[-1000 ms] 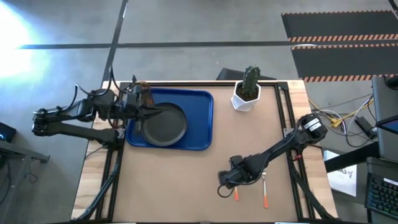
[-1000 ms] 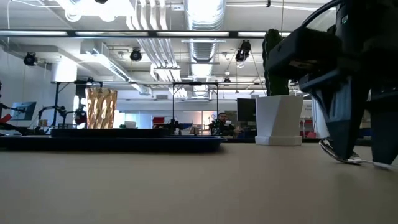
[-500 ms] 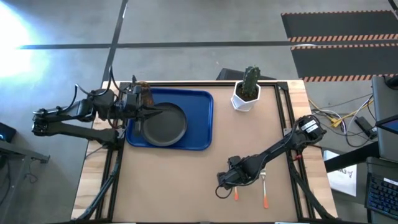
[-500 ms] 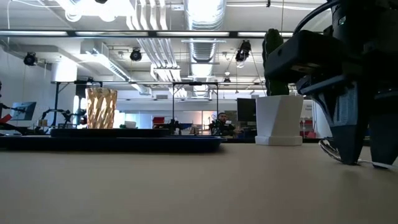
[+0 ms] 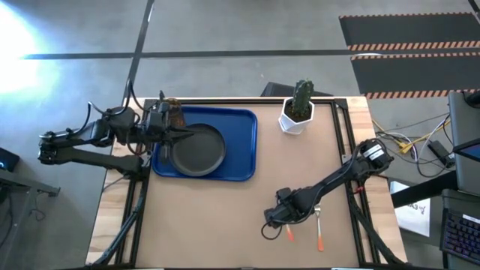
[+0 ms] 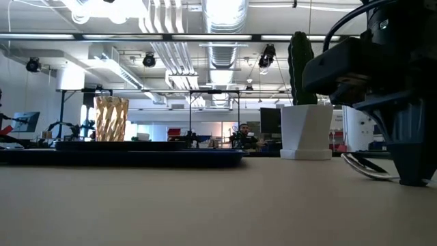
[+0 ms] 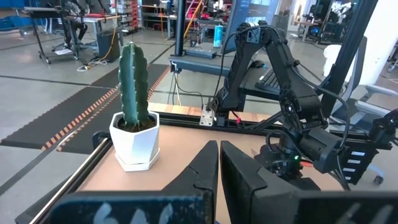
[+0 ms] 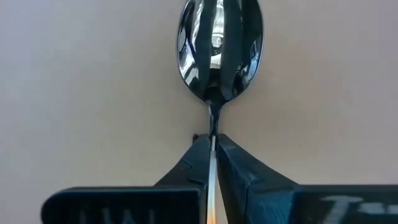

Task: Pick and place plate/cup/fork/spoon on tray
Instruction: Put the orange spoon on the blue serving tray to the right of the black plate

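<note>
Right hand (image 8: 211, 149) pinches the spoon (image 8: 219, 46) by its neck, low on the bench (image 5: 225, 217) beside the fork (image 5: 319, 229). Lifting straight up should avoid dragging; the tray (image 5: 244, 146) lies well apart.

In the right wrist view the spoon (image 8: 219, 50) handle runs down between the dark fingers (image 8: 198, 163) and still shows there. From above, the spoon's bowl hides under the right gripper (image 5: 276, 219). The fork (image 5: 319, 225) looks small but shows its tines.
</note>
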